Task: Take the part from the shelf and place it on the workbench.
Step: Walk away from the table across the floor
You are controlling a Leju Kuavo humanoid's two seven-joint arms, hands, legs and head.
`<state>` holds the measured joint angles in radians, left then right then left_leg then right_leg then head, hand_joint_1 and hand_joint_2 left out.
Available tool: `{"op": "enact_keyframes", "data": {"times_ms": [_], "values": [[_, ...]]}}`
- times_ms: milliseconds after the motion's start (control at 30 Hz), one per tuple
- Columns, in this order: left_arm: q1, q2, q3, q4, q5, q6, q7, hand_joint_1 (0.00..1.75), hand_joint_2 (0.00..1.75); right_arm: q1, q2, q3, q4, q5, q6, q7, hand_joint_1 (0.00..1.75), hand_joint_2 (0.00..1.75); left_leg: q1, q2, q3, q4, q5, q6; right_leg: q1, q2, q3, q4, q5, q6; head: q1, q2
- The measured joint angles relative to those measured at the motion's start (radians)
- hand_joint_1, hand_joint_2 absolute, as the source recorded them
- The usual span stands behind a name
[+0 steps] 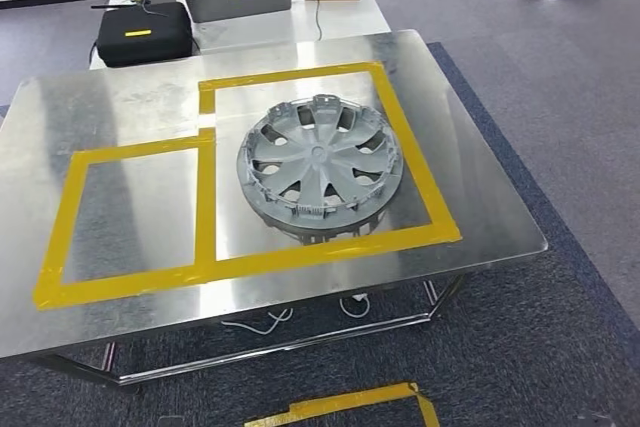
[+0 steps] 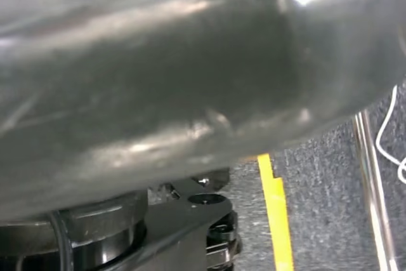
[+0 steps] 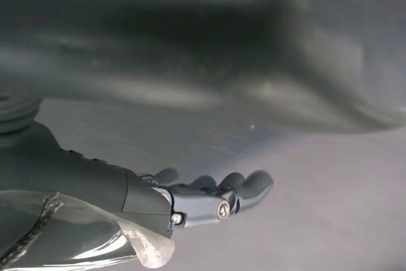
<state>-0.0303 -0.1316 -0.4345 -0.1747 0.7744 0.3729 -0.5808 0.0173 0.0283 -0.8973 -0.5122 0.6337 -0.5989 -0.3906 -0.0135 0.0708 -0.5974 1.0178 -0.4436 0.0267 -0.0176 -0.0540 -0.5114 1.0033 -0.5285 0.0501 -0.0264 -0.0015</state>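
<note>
Grey wheel cover (image 1: 319, 166) lies inside the yellow tape frame (image 1: 417, 183) on your desk (image 1: 483, 197), marking its drop zone; right robot hand (image 3: 210, 198) is extended, empty; left robot hand's state cannot be told.

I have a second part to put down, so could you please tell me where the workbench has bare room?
The left taped rectangle is bare, bordered by yellow tape. The workbench also has bare margins outside the tape. The right rectangle is crowded: the grey wheel cover takes up most of it.

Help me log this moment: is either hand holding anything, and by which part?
Nothing held by the right hand, fingers out straight. The wheel cover lies free on the workbench. The left hand cannot be told.
</note>
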Motion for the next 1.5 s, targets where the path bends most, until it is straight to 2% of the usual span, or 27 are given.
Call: {"op": "enact_keyframes", "data": {"times_ms": [33,100,167,233,267,333,433,500,567,600,667,733,767,800,833,900,933,1000,1067,1133,1200,1267,1300,1333,1367,1433,1500], "values": [[-0.001,-0.002,-0.001,0.001,-0.001,0.008,0.012,0.0,0.0,-0.004,0.009,-0.01,0.046,0.033,0.011,0.063,0.0,0.0,0.001,0.009,0.001,0.003,0.0,-0.006,0.001,0.01,-0.009,-0.001,0.001,-0.009,-0.001,0.0],[-0.002,-0.006,-0.005,0.003,-0.002,0.025,0.033,0.0,0.0,-0.008,0.031,-0.017,0.118,0.09,0.052,0.155,0.0,0.0,0.006,-0.005,-0.007,0.023,-0.028,-0.022,0.0,0.027,-0.022,-0.002,0.008,-0.028,-0.002,0.0],[-0.001,-0.01,-0.008,0.004,-0.005,0.04,0.045,0.0,0.0,-0.015,0.052,-0.018,0.168,0.125,0.093,0.194,0.0,0.0,0.009,-0.042,-0.03,0.103,-0.11,-0.035,0.0,0.043,-0.037,-0.002,0.024,-0.044,-0.002,0.0],[0.001,-0.013,-0.014,0.007,-0.012,0.053,0.051,0.0,0.0,-0.023,0.073,-0.018,0.202,0.145,0.114,0.2,0.0,0.0,0.009,-0.058,-0.055,0.222,-0.194,-0.035,0.004,0.063,-0.057,0.0,0.042,-0.05,-0.002,0.0],[0.001,-0.014,-0.017,0.008,-0.016,0.058,0.054,0.0,0.0,-0.026,0.084,-0.018,0.216,0.152,0.121,0.196,0.0,0.0,0.009,-0.059,-0.055,0.258,-0.212,-0.032,0.007,0.074,-0.068,0.001,0.052,-0.052,-0.002,0.0],[0.001,-0.016,-0.026,0.009,-0.023,0.068,0.057,0.0,0.0,-0.029,0.1,-0.017,0.236,0.16,0.139,0.181,0.0,0.0,0.005,-0.063,-0.006,0.222,-0.188,-0.016,0.016,0.096,-0.089,0.002,0.068,-0.053,-0.002,0.0],[-0.002,-0.021,-0.04,0.012,-0.033,0.081,0.067,0.0,0.0,-0.036,0.122,-0.012,0.257,0.173,0.174,0.16,0.0,0.0,-0.007,-0.115,0.126,0.015,-0.124,0.027,0.023,0.13,-0.111,0.001,0.094,-0.052,0.0,0.0],[-0.004,-0.025,-0.048,0.015,-0.037,0.09,0.072,0.0,0.0,-0.041,0.133,-0.005,0.268,0.179,0.187,0.159,0.0,0.0,-0.016,-0.138,0.153,-0.041,-0.114,0.039,0.017,0.146,-0.118,-0.003,0.112,-0.042,-0.001,0.0],[-0.005,-0.03,-0.053,0.018,-0.036,0.099,0.073,0.0,0.0,-0.041,0.137,-0.002,0.275,0.179,0.191,0.169,0.0,0.0,-0.017,-0.121,0.149,-0.053,-0.093,0.038,0.012,0.161,-0.123,-0.007,0.126,-0.03,-0.003,0.0],[-0.006,-0.032,-0.055,0.019,-0.035,0.103,0.074,0.0,0.0,-0.04,0.138,-0.001,0.278,0.179,0.191,0.174,0.0,0.0,-0.014,-0.11,0.146,-0.062,-0.081,0.038,0.013,0.152,-0.13,-0.001,0.117,-0.026,-0.003,0.0],[-0.005,-0.036,-0.057,0.021,-0.03,0.109,0.075,0.0,0.0,-0.039,0.139,-0.001,0.283,0.177,0.194,0.182,0.0,0.0,-0.005,-0.082,0.13,-0.077,-0.056,0.039,0.014,0.111,-0.157,0.06,0.039,-0.016,0.005,0.0],[-0.002,-0.039,-0.058,0.023,-0.026,0.112,0.077,0.0,0.0,-0.042,0.139,-0.001,0.285,0.176,0.2,0.185,0.0,0.0,-0.004,-0.053,0.106,-0.077,-0.04,0.039,0.007,0.072,-0.187,0.18,-0.062,0.001,0.012,0.0],[-0.002,-0.04,-0.058,0.024,-0.023,0.114,0.081,0.0,0.0,-0.044,0.139,-0.001,0.286,0.176,0.203,0.185,0.0,0.0,-0.003,-0.037,0.094,-0.075,-0.032,0.035,0.001,0.064,-0.193,0.238,-0.08,0.01,0.012,0.0],[-0.003,-0.041,-0.058,0.025,-0.021,0.117,0.085,0.0,0.0,-0.046,0.14,-0.001,0.286,0.176,0.206,0.184,0.0,0.0,-0.002,-0.02,0.08,-0.071,-0.024,0.031,-0.005,0.058,-0.189,0.275,-0.07,0.019,0.012,0.0],[-0.004,-0.042,-0.058,0.025,-0.019,0.119,0.089,0.0,0.0,-0.046,0.14,-0.001,0.287,0.175,0.209,0.183,0.0,0.0,0.002,-0.004,0.065,-0.064,-0.018,0.027,-0.012,0.053,-0.17,0.283,-0.04,0.029,0.012,0.0],[-0.008,-0.045,-0.058,0.026,-0.017,0.122,0.093,0.0,0.0,-0.047,0.14,-0.001,0.287,0.175,0.214,0.177,0.0,0.0,0.008,0.022,0.036,-0.039,-0.012,0.016,-0.025,0.026,-0.084,0.2,0.016,0.049,0.012,0.0],[-0.01,-0.047,-0.058,0.027,-0.015,0.123,0.094,0.0,0.0,-0.049,0.142,-0.001,0.287,0.175,0.216,0.173,0.0,0.0,0.01,0.033,0.023,-0.022,-0.012,0.009,-0.027,0.004,-0.028,0.129,0.017,0.056,0.015,0.0],[-0.013,-0.049,-0.058,0.027,-0.009,0.126,0.092,0.0,0.0,-0.055,0.145,0.0,0.288,0.176,0.218,0.168,0.0,0.0,0.008,0.051,0.003,0.009,-0.009,-0.006,-0.026,-0.023,0.039,0.022,-0.02,0.045,0.017,0.0],[-0.015,-0.05,-0.058,0.028,-0.005,0.128,0.09,0.0,0.0,-0.055,0.145,0.0,0.289,0.177,0.218,0.168,0.0,0.0,0.011,0.068,-0.007,0.023,-0.001,-0.017,-0.02,-0.008,0.034,-0.001,-0.036,0.017,0.016,0.0],[-0.014,-0.05,-0.059,0.029,-0.002,0.128,0.089,0.0,0.0,-0.05,0.145,-0.001,0.29,0.176,0.217,0.171,0.0,0.0,0.019,0.036,-0.014,0.044,-0.036,-0.029,-0.019,0.008,0.014,0.001,-0.023,-0.004,0.015,0.0],[-0.011,-0.05,-0.059,0.031,-0.002,0.13,0.089,0.0,0.0,-0.049,0.145,-0.002,0.29,0.177,0.216,0.175,0.0,0.0,0.024,-0.027,-0.03,0.127,-0.133,-0.037,-0.015,0.026,-0.009,0.001,-0.001,-0.022,0.013,0.0],[-0.01,-0.049,-0.059,0.033,-0.002,0.13,0.088,0.0,0.0,-0.05,0.146,-0.002,0.29,0.177,0.216,0.179,0.0,0.0,0.022,-0.056,-0.043,0.241,-0.213,-0.034,-0.008,0.051,-0.038,0.003,0.026,-0.03,0.011,0.0],[-0.01,-0.049,-0.059,0.033,-0.002,0.13,0.088,0.0,0.0,-0.05,0.147,-0.002,0.291,0.178,0.216,0.181,0.0,0.0,0.019,-0.06,-0.038,0.273,-0.222,-0.03,-0.005,0.065,-0.053,0.005,0.04,-0.032,0.011,0.0],[-0.011,-0.048,-0.059,0.033,-0.002,0.13,0.088,0.0,0.0,-0.049,0.147,-0.002,0.291,0.177,0.217,0.183,0.0,0.0,0.016,-0.063,-0.017,0.27,-0.208,-0.023,-0.001,0.078,-0.069,0.006,0.052,-0.033,0.011,0.0],[-0.011,-0.048,-0.06,0.033,-0.002,0.13,0.088,0.0,0.0,-0.049,0.147,-0.003,0.291,0.177,0.217,0.183,0.0,0.0,0.013,-0.067,0.017,0.233,-0.18,-0.014,0.002,0.091,-0.084,0.007,0.065,-0.033,0.011,0.0],[-0.013,-0.048,-0.062,0.034,-0.004,0.131,0.088,0.0,0.0,-0.05,0.15,-0.003,0.292,0.176,0.222,0.186,0.0,0.0,0.004,-0.109,0.111,0.093,-0.132,0.014,0.007,0.117,-0.108,0.008,0.088,-0.031,0.012,0.0],[-0.016,-0.049,-0.067,0.036,-0.009,0.13,0.088,0.0,0.0,-0.057,0.156,-0.004,0.293,0.175,0.232,0.196,0.0,0.0,-0.002,-0.153,0.17,-0.017,-0.126,0.033,0.006,0.14,-0.125,0.005,0.114,-0.023,0.012,0.0]]}}
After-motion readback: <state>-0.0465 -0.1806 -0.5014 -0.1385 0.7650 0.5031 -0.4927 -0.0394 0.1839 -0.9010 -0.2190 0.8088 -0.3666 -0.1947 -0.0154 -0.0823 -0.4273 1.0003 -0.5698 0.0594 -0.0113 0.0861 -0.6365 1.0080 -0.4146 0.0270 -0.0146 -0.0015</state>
